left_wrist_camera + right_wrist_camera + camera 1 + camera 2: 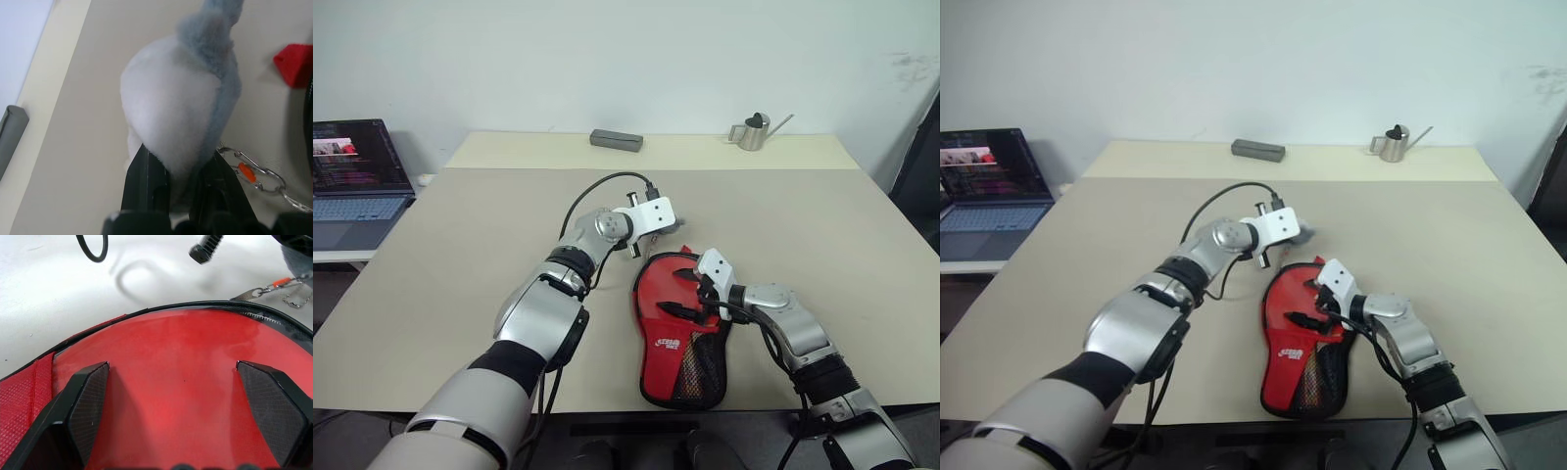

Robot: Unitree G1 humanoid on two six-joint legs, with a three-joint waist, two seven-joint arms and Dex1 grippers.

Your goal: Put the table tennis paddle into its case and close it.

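Left gripper is clamped on a fluffy pale-blue pompom charm hung on a small metal chain at the zip end of the case. The case lies flat near the surface's front edge, round end toward 12 o'clock, mesh pocket toward 6 o'clock. The table tennis paddle sits inside it, its red face showing through the clear side. Right gripper, fingers spread wide, rests over the case's round end, apparently pinning it.

Risks, as judged. 1: a pull on the soft charm instead of the zip tab may let the fluff slip from the fingers, or strain the chain. 2: if the right gripper lifts, the case may drag toward 12 o'clock and the zip will not run. How far the zip is closed cannot be told.

Setting: a beige surface against a white wall. A dark grey block lies at 12 o'clock, a small metal watering can at 1 o'clock, and an open laptop on a side desk at 10 o'clock.
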